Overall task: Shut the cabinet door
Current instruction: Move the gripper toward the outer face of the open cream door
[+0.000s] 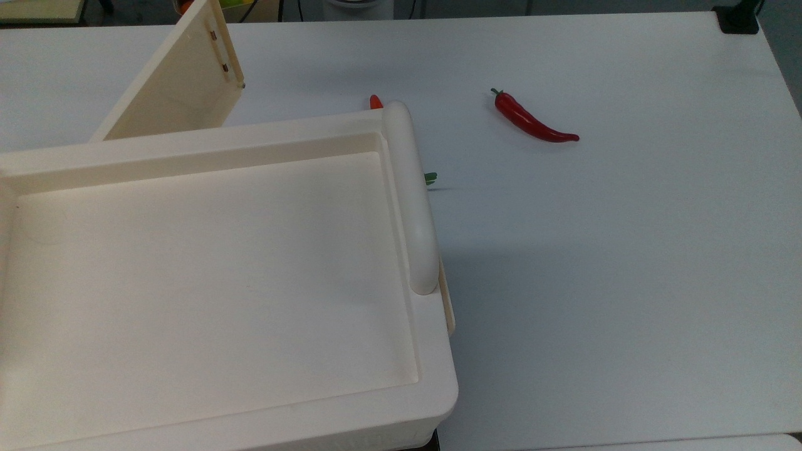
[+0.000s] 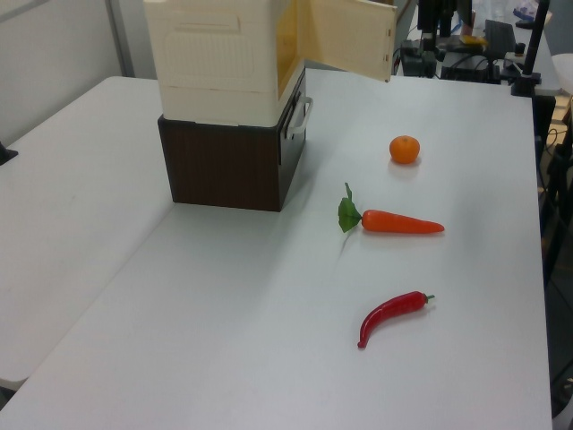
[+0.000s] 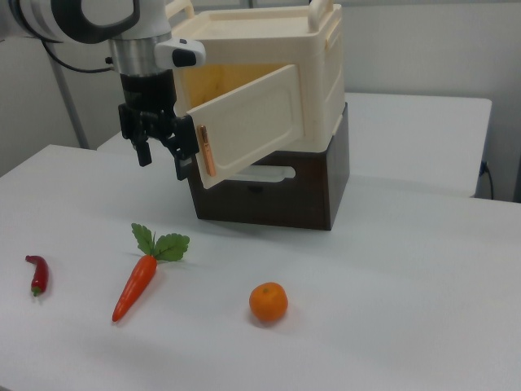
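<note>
Door (image 3: 248,122) stands ajar on my cabinet (image 3: 313,73), which sits on a dark box (image 3: 281,195). I see my gripper (image 3: 163,155) released, fingers spread, just beside the door's free edge. Carrot (image 3: 134,285), orange (image 3: 269,302) and chili (image 3: 37,274) lie on the table (image 3: 407,309)

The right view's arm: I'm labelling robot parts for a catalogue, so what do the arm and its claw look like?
The arm has rounded white shells with a dark band at a joint, narrowing to a silver-grey wrist collar. Below hangs a black claw with two black fingers. A small white block with a dark spot sits beside the wrist.
</note>
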Controlling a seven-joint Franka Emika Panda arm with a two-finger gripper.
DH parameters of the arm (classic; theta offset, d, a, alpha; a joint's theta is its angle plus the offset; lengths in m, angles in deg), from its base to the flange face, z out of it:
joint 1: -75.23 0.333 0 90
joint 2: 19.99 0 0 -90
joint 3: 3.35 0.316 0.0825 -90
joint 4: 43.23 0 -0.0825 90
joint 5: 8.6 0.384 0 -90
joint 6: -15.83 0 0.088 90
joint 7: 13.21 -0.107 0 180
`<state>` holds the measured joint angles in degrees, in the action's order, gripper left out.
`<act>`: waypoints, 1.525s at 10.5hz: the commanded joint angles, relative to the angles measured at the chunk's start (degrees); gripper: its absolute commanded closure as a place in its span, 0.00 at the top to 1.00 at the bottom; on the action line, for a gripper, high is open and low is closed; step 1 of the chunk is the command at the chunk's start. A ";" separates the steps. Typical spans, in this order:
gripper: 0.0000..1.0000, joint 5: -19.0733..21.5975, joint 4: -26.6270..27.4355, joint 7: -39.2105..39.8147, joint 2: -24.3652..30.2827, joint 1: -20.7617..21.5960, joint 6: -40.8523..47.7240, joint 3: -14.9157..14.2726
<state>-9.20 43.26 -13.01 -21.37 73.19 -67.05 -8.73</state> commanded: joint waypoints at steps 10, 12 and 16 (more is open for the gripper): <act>0.56 -0.20 0.96 1.55 -0.03 1.60 -0.62 -0.51; 0.09 0.24 1.22 2.87 0.14 1.69 0.18 -0.42; 0.00 1.30 1.49 23.66 0.50 1.51 -1.31 -2.78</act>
<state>-9.00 43.76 0.10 -21.98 74.09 -67.03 -8.93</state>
